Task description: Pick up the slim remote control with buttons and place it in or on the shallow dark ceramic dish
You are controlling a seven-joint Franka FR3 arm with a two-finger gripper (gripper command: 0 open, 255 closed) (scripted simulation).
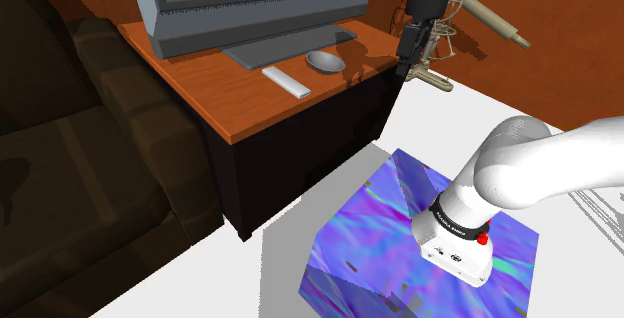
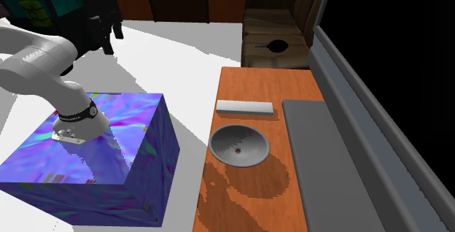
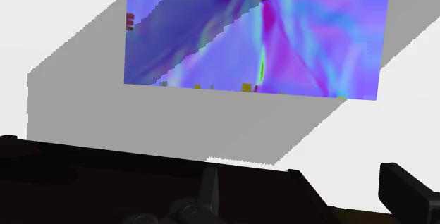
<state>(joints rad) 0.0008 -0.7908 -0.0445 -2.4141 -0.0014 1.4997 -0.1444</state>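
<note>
My white arm stands high over the blue-purple box, black claw pointing down past the orange wooden table, I cannot tell if it is loose or clenched, slim white remote flat on the table, just beside the round grey dish

Wood-grained tabletop, matt grey dish

You are seeing the remote showing whitish grey and the dish showing plain grey on an orange-brown tabletop. The stand is wearing swirling purple, blue and green streaks.
</note>
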